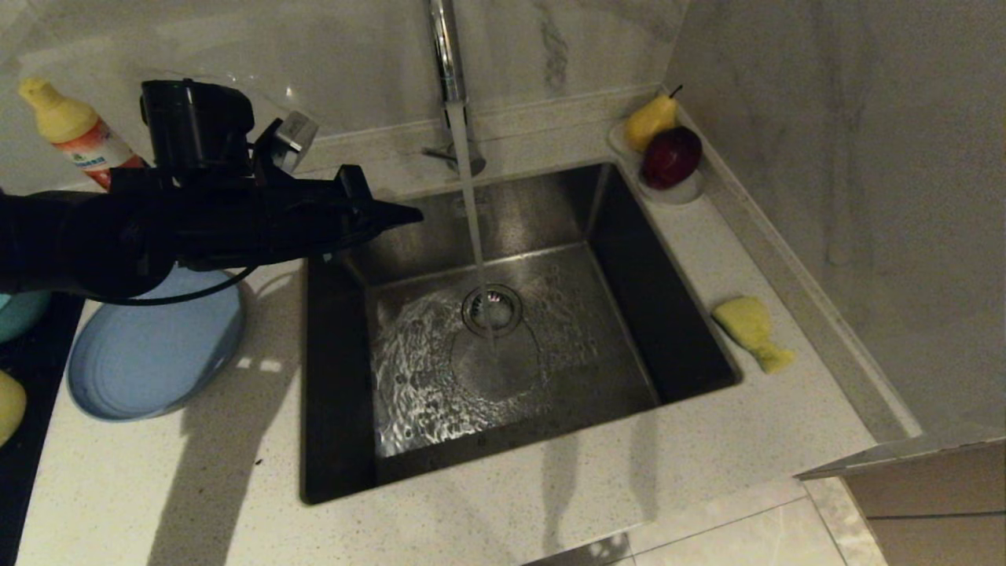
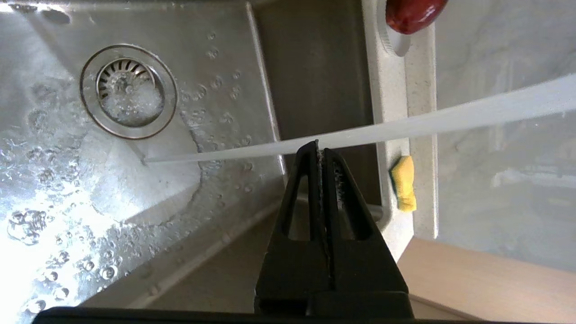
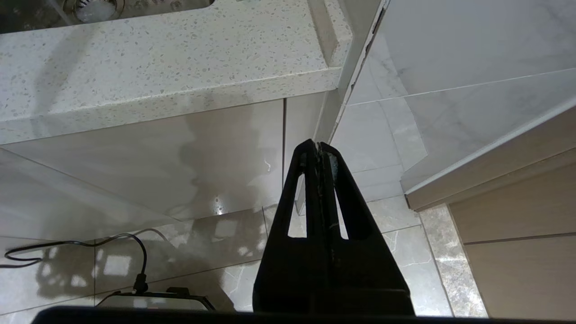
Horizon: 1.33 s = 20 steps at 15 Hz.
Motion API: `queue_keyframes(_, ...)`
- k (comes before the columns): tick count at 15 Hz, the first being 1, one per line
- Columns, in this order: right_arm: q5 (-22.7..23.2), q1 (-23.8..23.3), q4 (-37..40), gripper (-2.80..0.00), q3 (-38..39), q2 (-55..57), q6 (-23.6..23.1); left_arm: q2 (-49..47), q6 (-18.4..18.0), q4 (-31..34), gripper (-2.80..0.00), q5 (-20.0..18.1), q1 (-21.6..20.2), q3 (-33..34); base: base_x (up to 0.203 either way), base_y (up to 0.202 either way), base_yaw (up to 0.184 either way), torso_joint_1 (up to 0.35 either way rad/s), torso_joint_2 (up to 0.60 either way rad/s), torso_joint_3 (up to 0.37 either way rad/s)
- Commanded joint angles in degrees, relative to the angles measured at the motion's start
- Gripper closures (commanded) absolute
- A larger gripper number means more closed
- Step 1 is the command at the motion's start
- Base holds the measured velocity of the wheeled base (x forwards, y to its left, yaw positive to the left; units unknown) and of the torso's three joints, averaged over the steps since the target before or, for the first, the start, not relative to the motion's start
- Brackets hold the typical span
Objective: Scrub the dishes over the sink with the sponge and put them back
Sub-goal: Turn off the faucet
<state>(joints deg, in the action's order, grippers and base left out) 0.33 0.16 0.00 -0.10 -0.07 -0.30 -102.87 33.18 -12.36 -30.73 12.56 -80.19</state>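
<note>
Water runs from the tap (image 1: 445, 55) into the steel sink (image 1: 338, 377), whose basin holds only a swirling film draining through the round strainer (image 1: 493, 309). No dish is in it yet. To the sink's left on the counter lies the shallow light-blue plate (image 1: 149, 358), empty; it looks stiff and light, likely slick once wet, and its raised rim seems the best place to grip. Beyond the plate, further from the sink, only slivers of the teal bowl (image 1: 20, 314) and the pale-yellow bowl (image 1: 9, 405) show, so their contents cannot be told. A detergent bottle (image 1: 75, 130) stands behind the sink's left corner. At the sink's far right corner a white fruit dish (image 1: 680, 192) carries a pear (image 1: 651, 119) and a red apple (image 1: 672, 156). The sponge (image 1: 753, 330), soft and easily squashed, rests on the counter just right of the sink; pinching it across its middle should serve. The left gripper (image 1: 405, 214) hangs over the sink's left rear edge, fingers pressed together, empty. The right gripper (image 3: 317, 148) is parked above and just past the counter's front edge, pinched tight on nothing.
</note>
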Motion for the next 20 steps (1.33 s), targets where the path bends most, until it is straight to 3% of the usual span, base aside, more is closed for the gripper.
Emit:
queue_keyframes(1, 0.02, 0.02, 0.0, 0.0, 0.01, 0.07, -0.05, -0.99, 0.22, -1.71, 0.0, 1.19, -0.03, -0.49, 0.0, 0.0, 0.0, 0.0, 0.0, 0.0)
queue_keyframes(3, 0.02, 0.02, 0.0, 0.0, 0.01, -0.01, -0.05, -2.22, 0.48, -4.1, 0.0, 3.6, 0.01, -1.39, 0.0, 0.0, 0.0, 0.0, 0.0, 0.0)
queue_keyframes(6, 0.02, 0.02, 0.0, 0.0, 0.01, 0.07, -0.05, -3.44, 2.41, -4.43, 0.0, 4.22, -0.03, -2.72, 0.0, 0.0, 0.0, 0.0, 0.0, 0.0)
queue_keyframes(20, 0.02, 0.02, 0.0, 0.0, 0.01, 0.07, -0.05, -7.68, 5.28, -4.43, 0.0, 4.45, 0.01, -9.76, 0.0, 0.0, 0.0, 0.0, 0.0, 0.0)
